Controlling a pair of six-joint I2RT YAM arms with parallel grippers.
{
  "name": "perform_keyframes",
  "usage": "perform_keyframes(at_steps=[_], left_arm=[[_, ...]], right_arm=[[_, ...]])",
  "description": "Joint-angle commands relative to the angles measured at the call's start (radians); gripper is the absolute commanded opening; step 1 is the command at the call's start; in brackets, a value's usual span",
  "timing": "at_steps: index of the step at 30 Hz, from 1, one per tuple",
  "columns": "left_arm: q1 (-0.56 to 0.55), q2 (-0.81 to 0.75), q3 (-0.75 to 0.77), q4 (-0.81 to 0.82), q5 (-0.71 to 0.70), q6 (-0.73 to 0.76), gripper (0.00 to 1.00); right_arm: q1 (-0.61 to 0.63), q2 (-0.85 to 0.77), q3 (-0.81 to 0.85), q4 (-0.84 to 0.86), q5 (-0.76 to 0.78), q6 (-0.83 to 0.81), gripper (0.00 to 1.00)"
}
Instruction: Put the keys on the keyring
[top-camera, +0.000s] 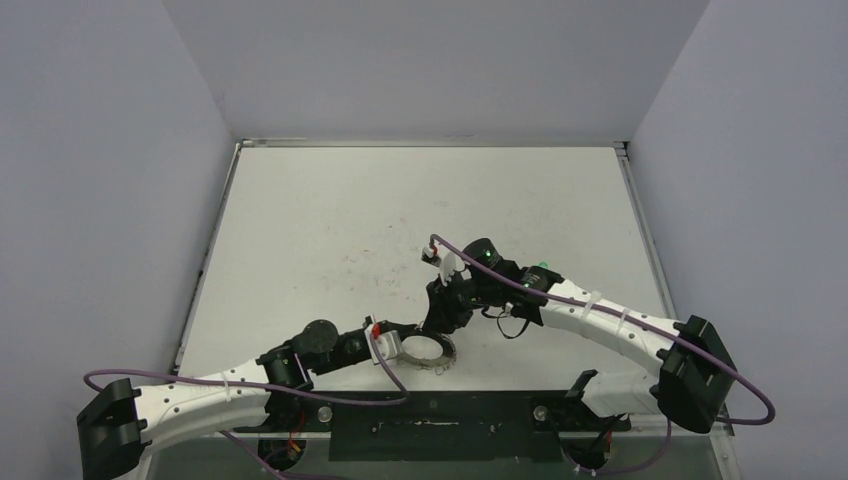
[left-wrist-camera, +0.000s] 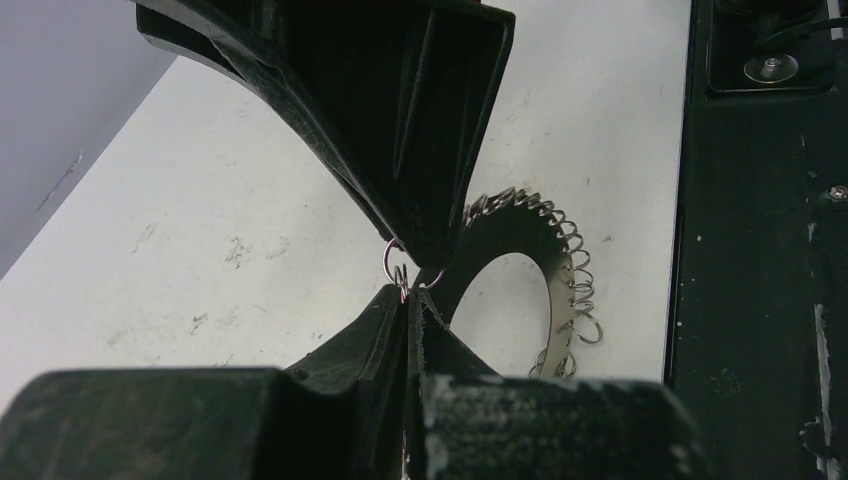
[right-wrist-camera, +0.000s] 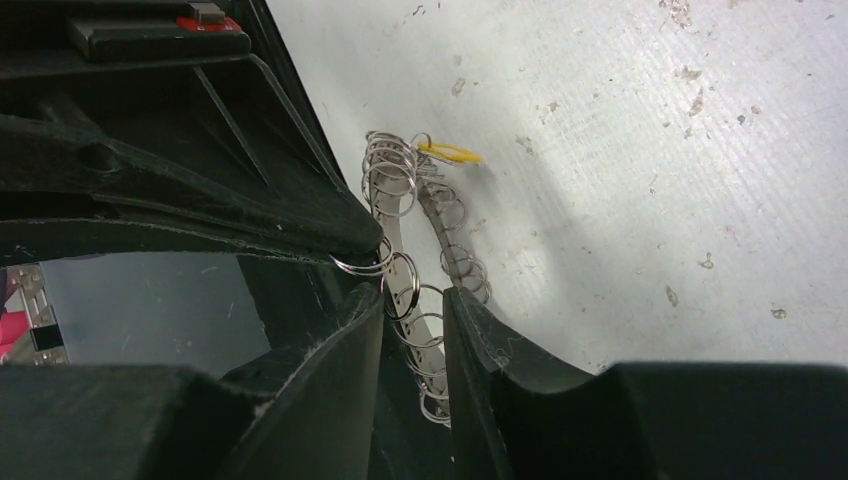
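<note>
Two grippers meet at the keyring (left-wrist-camera: 520, 235), which you hold low over the table (top-camera: 330, 230), its flat face up. Your left gripper (left-wrist-camera: 408, 300) is pinched tight on one wire loop (left-wrist-camera: 392, 262) at its rim. Your right gripper (right-wrist-camera: 415, 315) stands slightly parted astride the rim. One yellow key (right-wrist-camera: 450, 152) points outward from the far edge.

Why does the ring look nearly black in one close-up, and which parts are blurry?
Left wrist view: the keyring is shaded, dark against the bright table; the left gripper, nearest the lens, looks soft and grainy. Right wrist view: the keyring glints silver, with a broad shadow on the table beside it. Top view: even light, sharp.
</note>
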Motion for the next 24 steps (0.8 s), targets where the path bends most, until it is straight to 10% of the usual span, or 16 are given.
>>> perform_keyframes(at_steps=[1,9,24], left_arm=[[0.002,-0.002,0.013,0.021,0.031,0.011,0.00],[0.002,-0.011,0.012,0.013,0.042,0.013,0.00],[0.002,-0.043,-0.003,-0.009,0.018,0.057,0.00]], right_arm=[[0.002,0.022,0.034,0.022,-0.008,-0.011,0.26],[-0.011,0.015,0.012,0.051,0.031,0.029,0.00],[-0.046,-0.116,-0.171,0.251,0.273,0.484,0.00]])
